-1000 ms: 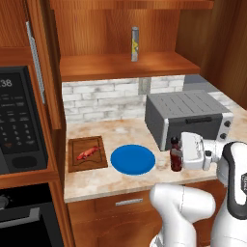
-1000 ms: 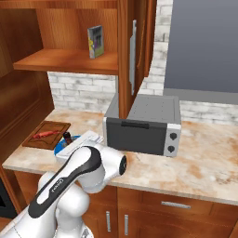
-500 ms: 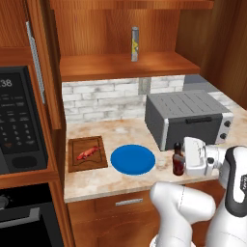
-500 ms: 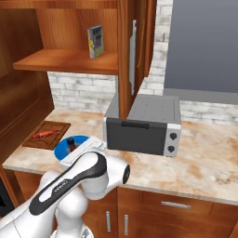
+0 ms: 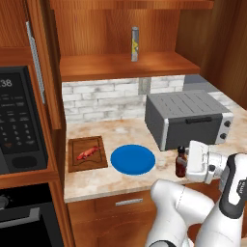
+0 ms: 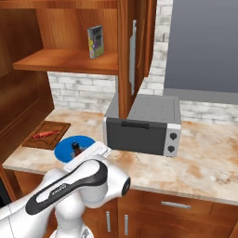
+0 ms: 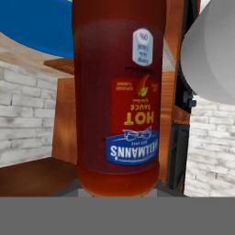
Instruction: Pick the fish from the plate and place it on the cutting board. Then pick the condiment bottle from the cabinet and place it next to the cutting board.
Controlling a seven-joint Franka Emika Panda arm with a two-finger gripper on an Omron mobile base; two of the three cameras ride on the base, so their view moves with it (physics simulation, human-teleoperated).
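item: condiment bottle (image 5: 181,163), dark brown, upright at lower right of the left base frame, right of the plate (image 5: 133,159); fingers (image 5: 189,164) closed around it. its hot-sauce label appeared upside down in the hand view. item: fish (image 5: 86,154), lying on the cutting board (image 5: 87,154), left of the plate on the surface (image 5: 106,185). item: toaster oven (image 5: 187,119), behind the bottle.

Kitchen: microwave (image 5: 19,125), toaster oven (image 5: 185,118)
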